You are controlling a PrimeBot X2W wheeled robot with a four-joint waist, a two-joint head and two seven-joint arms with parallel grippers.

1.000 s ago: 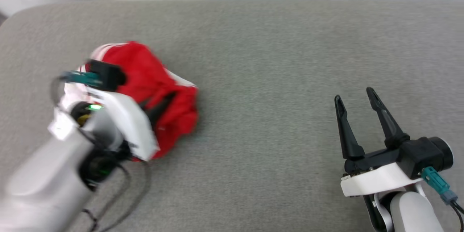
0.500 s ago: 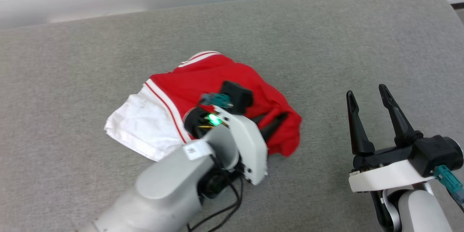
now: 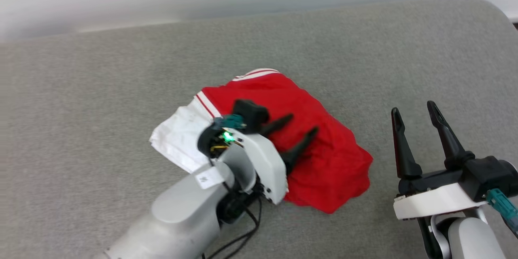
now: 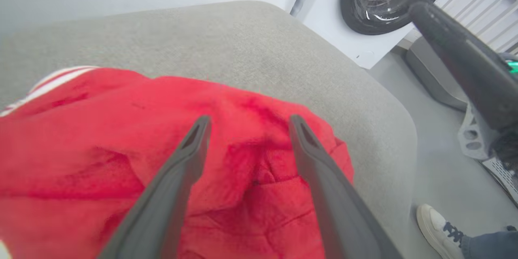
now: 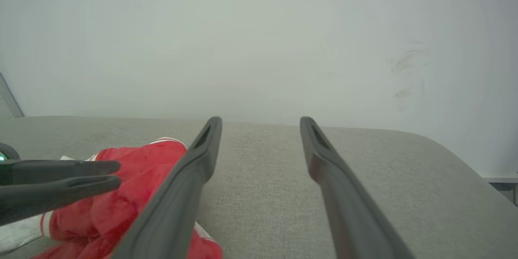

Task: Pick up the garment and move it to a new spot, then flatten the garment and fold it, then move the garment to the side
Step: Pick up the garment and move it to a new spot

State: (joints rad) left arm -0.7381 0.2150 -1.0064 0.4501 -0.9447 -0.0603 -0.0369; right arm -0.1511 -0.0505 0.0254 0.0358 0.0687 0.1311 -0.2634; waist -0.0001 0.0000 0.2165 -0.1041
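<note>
The garment point(image 3: 323, 158), red with a white sleeve and striped trim, lies crumpled in a heap on the grey padded table point(image 3: 121, 68). Over it hovers my left gripper point(image 3: 301, 124), its two dark fingers spread apart and holding nothing. In the left wrist view those fingers point(image 4: 190, 158) frame a raised red fold of the garment point(image 4: 251, 158). My right gripper point(image 3: 412, 110) stands open to the right of the heap, off the cloth, with nothing between its fingers. The right wrist view shows the garment point(image 5: 133, 166) at the lower left, with the left gripper's fingers point(image 5: 73, 178) above it.
The table's rounded right edge point(image 4: 388, 101) drops to a grey floor. Beyond it stands a white washing machine point(image 4: 364, 40) with a dark round door, and a person's shoe point(image 4: 435, 222) is on the floor. A pale wall point(image 5: 259, 40) rises behind the table.
My left gripper has opened and let go of the garment, which now lies in a heap. The head camera has turned, so the whole picture has shifted. The right gripper stays open.
</note>
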